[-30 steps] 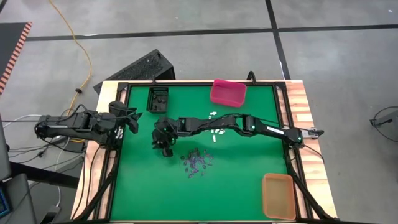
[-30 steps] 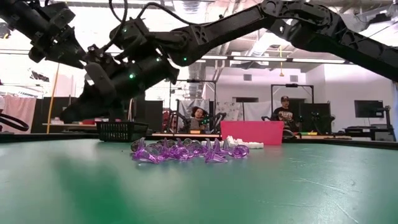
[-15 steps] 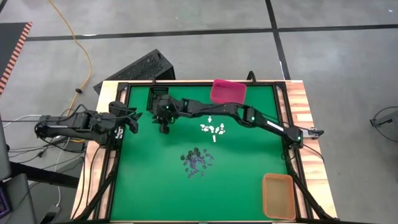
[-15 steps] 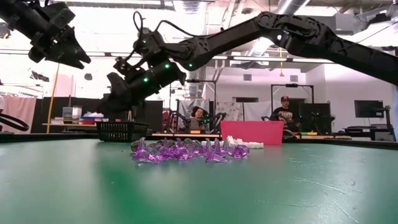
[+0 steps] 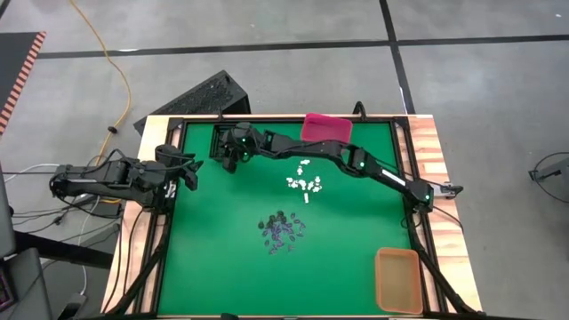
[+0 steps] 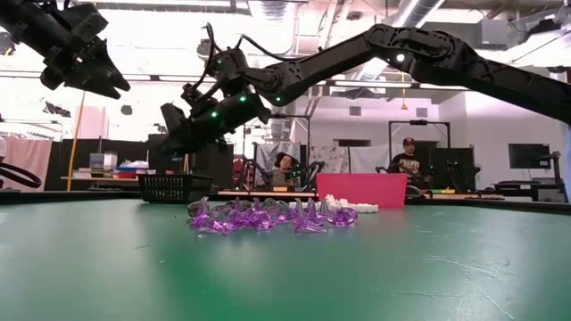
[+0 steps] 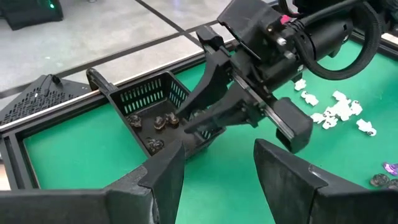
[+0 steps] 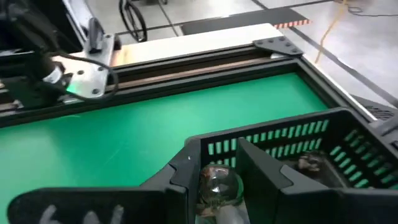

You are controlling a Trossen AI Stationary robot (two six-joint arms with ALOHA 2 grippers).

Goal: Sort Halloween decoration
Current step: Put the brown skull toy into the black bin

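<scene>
Our right gripper [image 5: 229, 156] hangs at the rim of the black bin [image 5: 226, 140], fingers narrowed on a dark trinket [image 8: 219, 184]. The bin lies just ahead of and below the fingers, so the release needs a short reach inward, we judge. Purple trinkets [image 5: 281, 231] and white trinkets [image 5: 305, 183] wait mid-table. Our left gripper [image 5: 189, 170] idles by the table's left edge, fingers spread.
</scene>
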